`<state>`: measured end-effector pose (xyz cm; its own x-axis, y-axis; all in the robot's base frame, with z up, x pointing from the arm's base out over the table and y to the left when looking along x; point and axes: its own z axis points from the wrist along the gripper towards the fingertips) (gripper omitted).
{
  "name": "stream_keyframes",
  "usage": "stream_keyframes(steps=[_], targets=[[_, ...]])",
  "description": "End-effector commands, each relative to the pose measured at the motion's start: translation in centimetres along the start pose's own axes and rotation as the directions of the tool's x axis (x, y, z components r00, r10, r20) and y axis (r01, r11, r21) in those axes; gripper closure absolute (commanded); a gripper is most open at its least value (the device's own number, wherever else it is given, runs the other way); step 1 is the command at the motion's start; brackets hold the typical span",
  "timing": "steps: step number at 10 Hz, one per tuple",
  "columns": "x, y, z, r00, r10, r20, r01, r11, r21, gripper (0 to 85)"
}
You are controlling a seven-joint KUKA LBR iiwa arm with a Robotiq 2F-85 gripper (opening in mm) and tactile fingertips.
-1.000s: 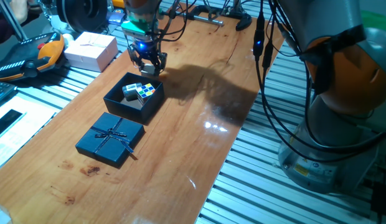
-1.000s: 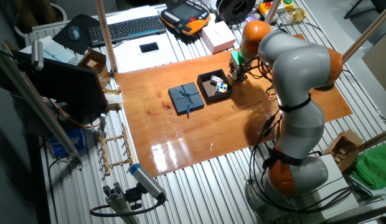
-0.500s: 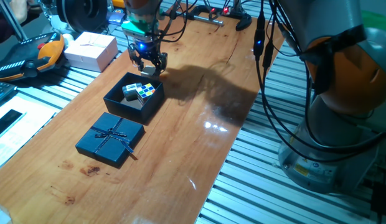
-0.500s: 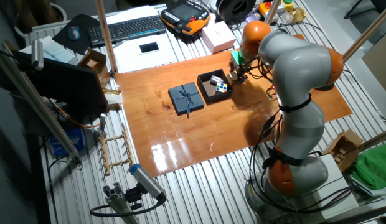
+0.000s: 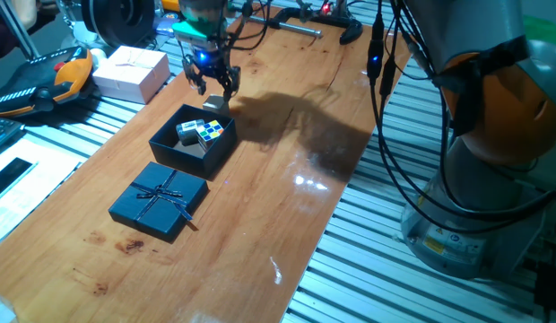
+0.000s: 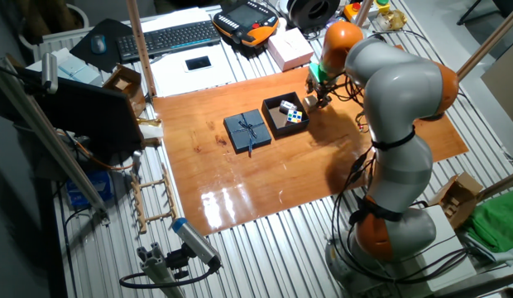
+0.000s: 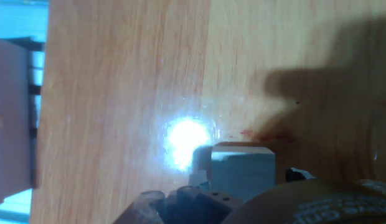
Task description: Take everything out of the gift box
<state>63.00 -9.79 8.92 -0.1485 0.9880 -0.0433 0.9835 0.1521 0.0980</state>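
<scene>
The dark navy gift box [image 5: 178,154] stands open on the wooden table, also visible in the other fixed view as the gift box [image 6: 275,124]. Inside lie a multicoloured puzzle cube [image 5: 209,132] and a whitish block [image 5: 186,128]. My gripper [image 5: 212,88] hangs open just beyond the box's far corner, and its fingers hold nothing. Right under it, a small pale grey block [image 5: 215,104] rests on the table outside the box. The hand view shows this block [image 7: 243,167] low in the frame on the bare wood.
The box's lid [image 5: 160,199] with a thin bow lies on the table in front of the box. A pale pink box [image 5: 130,72] sits off the table's left edge, next to an orange pendant [image 5: 45,81]. Cables hang at the right.
My gripper has risen a little above the table beside the box. The pale grey block now shows uncovered on the wood beneath it. The box and lid have not moved.
</scene>
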Motion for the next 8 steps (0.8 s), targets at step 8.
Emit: stream_keyframes(steps=[8], targets=[[2.8, 1.2, -4.4, 0.971, -0.24, 0.005, 0.24, 0.971, 0.006, 31.7]])
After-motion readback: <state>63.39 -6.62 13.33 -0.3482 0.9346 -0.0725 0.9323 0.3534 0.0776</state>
